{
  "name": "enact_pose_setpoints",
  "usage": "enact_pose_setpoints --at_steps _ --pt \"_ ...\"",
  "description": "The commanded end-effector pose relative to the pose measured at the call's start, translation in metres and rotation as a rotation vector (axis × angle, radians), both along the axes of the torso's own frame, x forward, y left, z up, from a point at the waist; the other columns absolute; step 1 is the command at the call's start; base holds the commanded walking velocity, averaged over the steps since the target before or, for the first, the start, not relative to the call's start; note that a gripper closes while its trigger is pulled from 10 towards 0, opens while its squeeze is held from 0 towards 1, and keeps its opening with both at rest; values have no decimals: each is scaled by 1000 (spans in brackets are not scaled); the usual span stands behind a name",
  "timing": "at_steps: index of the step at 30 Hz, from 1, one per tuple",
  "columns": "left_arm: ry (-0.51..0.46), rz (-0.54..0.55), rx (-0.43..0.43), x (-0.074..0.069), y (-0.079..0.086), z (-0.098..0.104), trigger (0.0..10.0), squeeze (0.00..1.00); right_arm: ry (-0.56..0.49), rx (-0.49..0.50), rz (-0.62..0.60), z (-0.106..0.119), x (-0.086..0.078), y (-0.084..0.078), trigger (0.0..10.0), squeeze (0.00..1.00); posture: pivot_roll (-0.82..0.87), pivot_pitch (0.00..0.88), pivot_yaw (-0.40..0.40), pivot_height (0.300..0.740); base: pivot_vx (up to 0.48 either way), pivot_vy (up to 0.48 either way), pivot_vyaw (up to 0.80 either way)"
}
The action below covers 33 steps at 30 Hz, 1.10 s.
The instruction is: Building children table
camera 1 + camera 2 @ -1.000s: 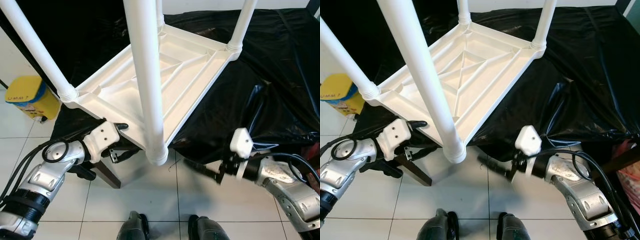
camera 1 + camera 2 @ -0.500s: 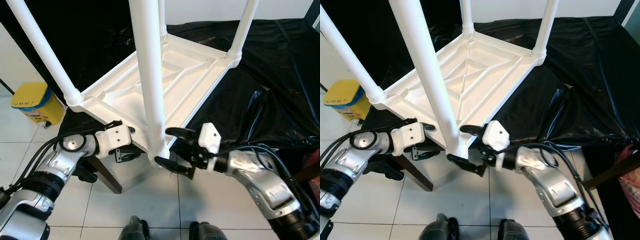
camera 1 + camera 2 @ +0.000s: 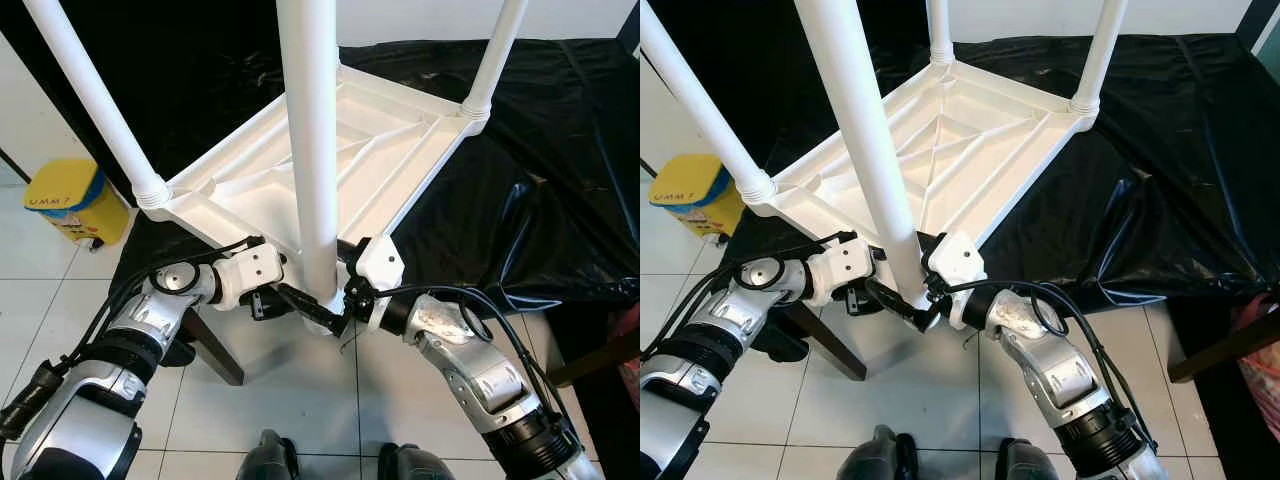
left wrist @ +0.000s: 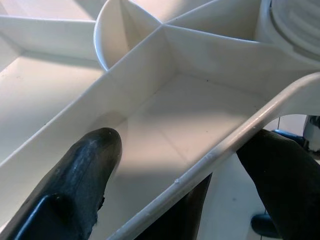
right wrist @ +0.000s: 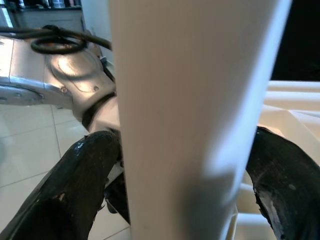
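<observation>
1. Holding the near corner from both sides is where I stand now: the white table (image 3: 330,150) lies upside down on a black sheet (image 3: 560,170), legs pointing up, its near corner hanging out past the sheet over the tiled floor (image 3: 270,400).
2. My right gripper (image 5: 185,165) has its fingers spread around the base of the near leg (image 3: 315,150), one on each side. From the wrist view I cannot tell whether they press it or just bracket it.
3. My left gripper (image 4: 175,170) straddles the tabletop's rim just beside that leg, one finger inside the ribbed underside, one outside.
4. Risk: if the leg is not fully seated, a twist or sideways pull could tilt it in its socket or pop it loose.
5. Risk: pulling toward me could drag the table off the slippery sheet.
6. Risk: both grippers are crowded together; they could collide.
</observation>
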State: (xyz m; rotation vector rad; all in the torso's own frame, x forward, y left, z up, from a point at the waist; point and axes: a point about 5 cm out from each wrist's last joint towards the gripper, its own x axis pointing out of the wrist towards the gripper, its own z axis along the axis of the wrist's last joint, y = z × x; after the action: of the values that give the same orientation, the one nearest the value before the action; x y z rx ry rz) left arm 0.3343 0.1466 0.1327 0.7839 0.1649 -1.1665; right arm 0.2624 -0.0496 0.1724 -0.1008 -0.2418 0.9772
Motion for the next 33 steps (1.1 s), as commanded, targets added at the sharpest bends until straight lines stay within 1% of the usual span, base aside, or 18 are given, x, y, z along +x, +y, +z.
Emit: enact_pose_setpoints --at_steps 1,4,5,7,8,10,12,13,14,15,16,17,19,22,26,33 --pt "-218 232 -156 18 4 25 10000 0 -6 9 -52 -1 5 -6 10000 0 16 125 31 740 0 0 0" --pt "-224 236 -172 19 4 28 10000 0 -5 14 -75 -2 8 -9 10000 0 16 125 31 740 0 0 0" --pt "-231 249 -226 21 5 36 10000 0 -2 11 -121 -3 13 -19 10000 0 13 123 29 740 0 0 0" --pt "-231 249 -226 21 5 36 10000 0 -2 11 -121 -3 13 -19 10000 0 13 123 29 740 0 0 0" --pt "-237 262 -285 21 6 44 10000 0 -2 2 -163 -5 19 -29 10000 0 11 120 27 740 0 0 0" --pt "-215 278 -439 19 5 57 10000 0 -6 -28 -263 -9 31 -56 10000 0 8 115 25 740 0 0 0" --pt "-215 278 -439 19 5 57 10000 0 -6 -28 -263 -9 31 -56 10000 0 8 115 25 740 0 0 0" --pt "-201 283 -501 17 4 61 10000 0 -9 -39 -302 -11 36 -66 10000 0 7 114 24 740 0 0 0" --pt "-201 283 -501 17 4 61 10000 0 -9 -39 -302 -11 36 -66 10000 0 7 114 24 740 0 0 0" --pt "-191 288 -546 16 3 64 10000 0 -9 -47 -335 -12 40 -74 10000 0 8 112 22 740 0 0 0" --pt "-187 291 -568 15 2 65 10000 0 -10 -49 -354 -12 43 -79 10000 0 8 111 20 740 0 0 0" --pt "-187 291 -568 15 2 65 10000 0 -10 -49 -354 -12 43 -79 10000 0 8 111 20 740 0 0 0" --pt "-186 309 -595 14 2 64 10000 0 -6 -66 -387 -15 48 -89 10000 0 8 105 17 740 0 0 0" --pt "-188 304 -598 11 0 63 10000 0 -1 -74 -387 -18 49 -92 10000 0 10 104 12 740 0 0 0" --pt "-195 292 -585 9 -1 63 10000 0 2 -72 -366 -20 47 -86 10000 0 12 102 12 740 0 0 0" --pt "-184 289 -595 7 -2 66 10000 0 -9 -60 -356 -20 48 -84 10000 0 9 103 15 740 0 0 0"
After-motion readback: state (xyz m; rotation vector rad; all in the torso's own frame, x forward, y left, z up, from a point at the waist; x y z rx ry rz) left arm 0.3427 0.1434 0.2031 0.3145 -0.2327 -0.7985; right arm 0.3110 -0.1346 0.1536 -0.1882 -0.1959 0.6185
